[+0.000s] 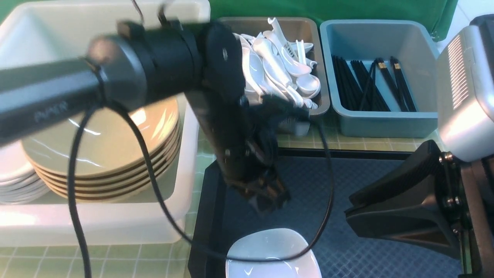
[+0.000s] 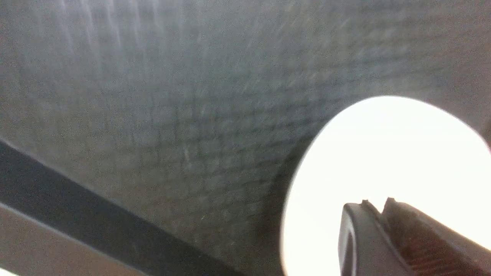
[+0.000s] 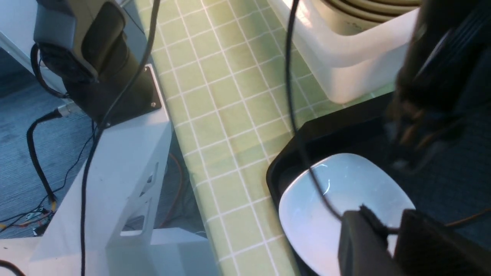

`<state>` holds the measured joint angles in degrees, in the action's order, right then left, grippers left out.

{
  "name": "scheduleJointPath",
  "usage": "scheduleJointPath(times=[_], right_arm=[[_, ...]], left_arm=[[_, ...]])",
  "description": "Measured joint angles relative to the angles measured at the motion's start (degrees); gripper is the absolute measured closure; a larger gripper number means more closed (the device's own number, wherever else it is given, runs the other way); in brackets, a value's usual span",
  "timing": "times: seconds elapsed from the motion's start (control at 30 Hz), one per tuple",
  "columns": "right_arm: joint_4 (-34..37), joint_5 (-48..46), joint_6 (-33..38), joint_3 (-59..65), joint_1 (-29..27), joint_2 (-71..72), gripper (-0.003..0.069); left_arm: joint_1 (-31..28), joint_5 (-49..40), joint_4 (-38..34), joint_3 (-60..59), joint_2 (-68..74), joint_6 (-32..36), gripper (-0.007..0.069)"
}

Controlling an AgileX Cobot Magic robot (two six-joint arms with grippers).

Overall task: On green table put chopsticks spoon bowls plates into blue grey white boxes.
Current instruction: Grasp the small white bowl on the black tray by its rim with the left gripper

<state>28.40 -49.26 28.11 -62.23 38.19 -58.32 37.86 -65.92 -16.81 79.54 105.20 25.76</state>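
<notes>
**Sorting station, one moment.** The left end effector, blurred by motion, hangs over the black tray, just behind a white dish that lies in the tray's near-left corner. Its jaws are pressed together with nothing between them, and its wrist view shows them above the dish. They do not touch the dish. The right end effector, on the robot's right, points toward the same dish, its jaws a narrow slit apart and empty. On the green worktop, to the left of the tray, a white tub holds stacked tan bowls, with stacked white plates beside them. Behind the tray, a grey bin is heaped with spoons. Just right of it, a blue bin holds chopsticks.
</notes>
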Motion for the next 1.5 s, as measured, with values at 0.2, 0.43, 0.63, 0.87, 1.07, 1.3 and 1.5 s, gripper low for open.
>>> scheduleJointPath(times=[0.2,0.43,0.63,0.87,1.07,1.3,1.5], right_arm=[[-0.09,-0.25,-0.18,0.00,0.00,0.00,0.0506],[-0.13,-0.68,-1.44,0.00,0.00,0.00,0.0496],[-0.13,-2.16,-1.61,0.00,0.00,0.00,0.0494],[-0.13,-2.29,-1.61,0.00,0.00,0.00,0.0486],[-0.13,-2.29,-1.61,0.00,0.00,0.00,0.0480],[-0.13,-2.29,-1.93,0.00,0.00,0.00,0.0474],[-0.13,-2.72,-2.66,0.00,0.00,0.00,0.0467]], left_arm=[[3.44,4.21,3.76,-4.11,2.60,-1.46,0.0347],[3.90,7.70,1.41,-4.16,6.62,2.86,0.0174],[3.85,7.42,0.74,-4.03,7.39,4.16,0.0174],[3.79,6.82,0.72,-3.95,7.39,4.68,0.0174],[3.79,1.29,-3.88,-3.91,8.40,9.11,0.0253],[3.57,-2.02,-9.33,-3.34,10.23,13.79,0.0566],[1.49,-3.22,-9.77,-1.38,8.45,13.54,0.0610]])
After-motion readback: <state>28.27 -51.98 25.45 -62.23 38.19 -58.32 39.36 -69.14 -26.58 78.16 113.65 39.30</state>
